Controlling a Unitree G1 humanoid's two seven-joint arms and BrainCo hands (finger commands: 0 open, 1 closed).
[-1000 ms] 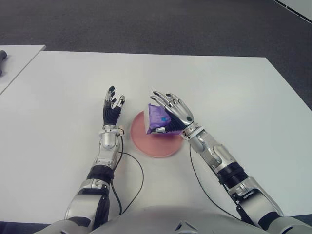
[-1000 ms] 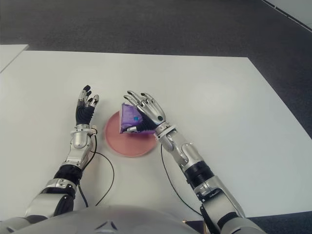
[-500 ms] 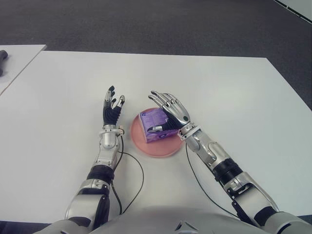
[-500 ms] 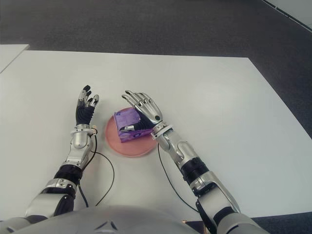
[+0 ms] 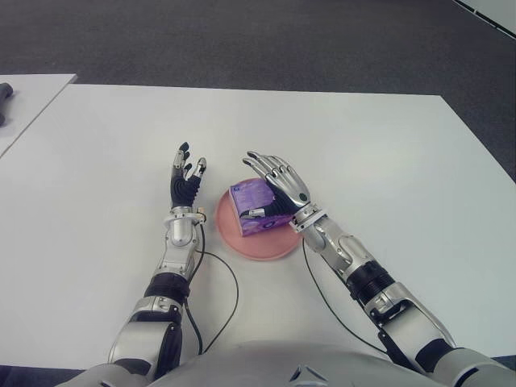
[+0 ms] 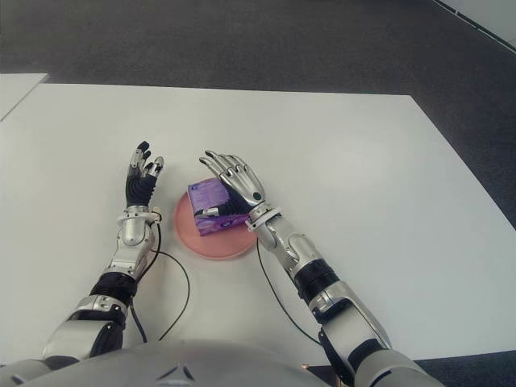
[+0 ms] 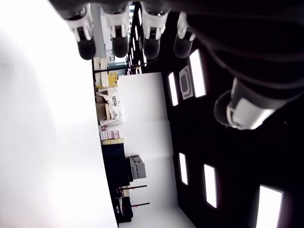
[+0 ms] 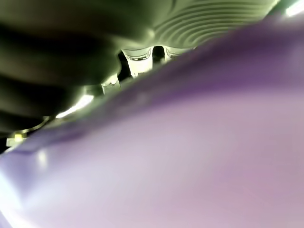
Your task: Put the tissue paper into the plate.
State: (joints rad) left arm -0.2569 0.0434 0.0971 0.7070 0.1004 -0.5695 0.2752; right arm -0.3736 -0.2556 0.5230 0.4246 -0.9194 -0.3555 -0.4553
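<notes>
The purple tissue pack [image 5: 250, 206] lies flat in the pink plate [image 5: 243, 242] at the middle of the white table [image 5: 387, 161]. My right hand [image 5: 270, 187] is against the pack's right side, its fingers stretched out over the top and the thumb at the front edge. The fingers are spread, not curled round the pack. In the right wrist view the purple pack [image 8: 190, 156] fills the picture from very close. My left hand [image 5: 187, 173] shows just left of the plate, fingers pointing up and holding nothing.
A thin black cable [image 5: 230, 282] runs over the table from the left wrist toward me, and another trails from the right arm. A second white table [image 5: 24, 93] with a dark object [image 5: 4, 90] on it stands at the far left.
A second ago my right hand held the pack tilted above the plate. The pack has come down flat into the plate and the fingers have straightened off it. The left hand has not moved.
</notes>
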